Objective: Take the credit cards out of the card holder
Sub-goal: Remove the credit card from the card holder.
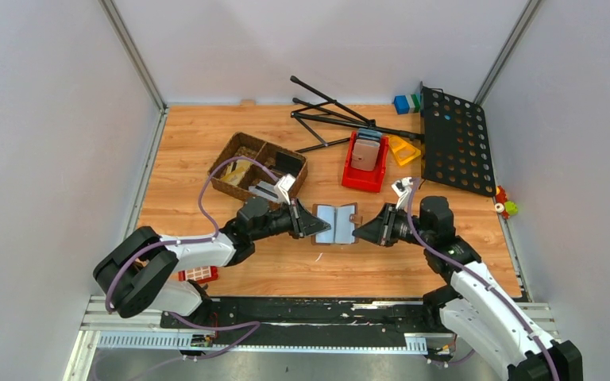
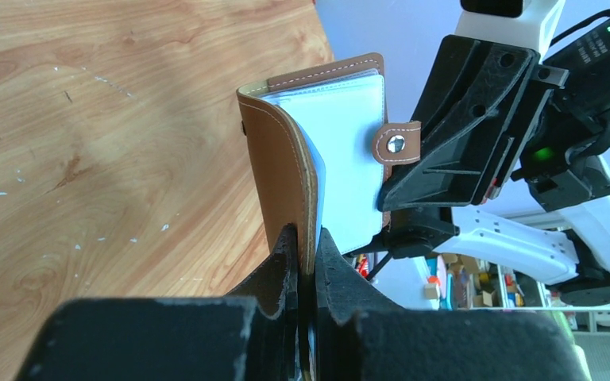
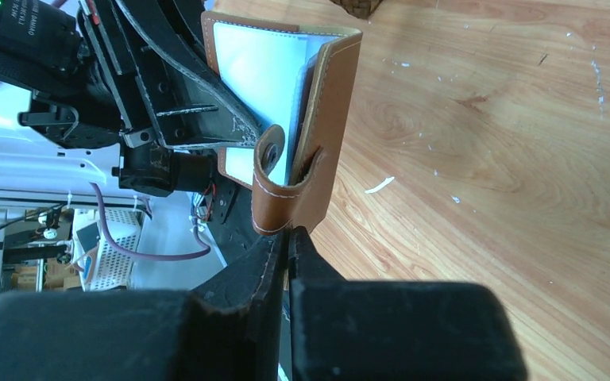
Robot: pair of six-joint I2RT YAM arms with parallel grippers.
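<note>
Worktop (image 1: 286,270): wood, grey walls (image 1: 48,119) | basket (image 1: 221,187), red bin (image 1: 363,182): oddments | your left gripper (image 1: 316,225), right gripper (image 1: 358,232) clamp open card holder (image 1: 336,223).

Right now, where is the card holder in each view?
Top external: card holder at centre, open, pale inside showing.
Left wrist: card holder mid-frame, on edge, brown cover left, pale sleeves right.
Right wrist: card holder upper middle, brown cover on the right.
Shared landmark: its tab.
</note>
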